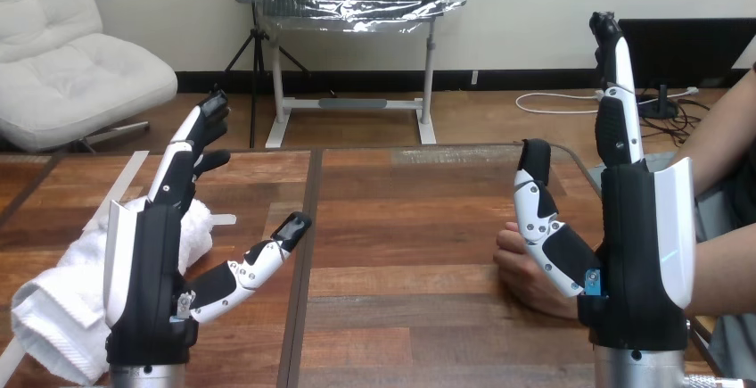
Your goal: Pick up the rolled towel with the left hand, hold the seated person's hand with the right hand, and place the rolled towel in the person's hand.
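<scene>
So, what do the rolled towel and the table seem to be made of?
The rolled towel looks like soft white cloth, probably terry cotton: matte, with limp folds. The table looks like brown wood planks, grain streaks and dark seams showing, with a slight sheen; it could be laminate.

wooden table (401, 227) bears rolled towel (53, 312) and person's hand (523, 272).

Black-and-white left hand (147, 263), right hand (635, 245); silver forearms (637, 372)
</scene>
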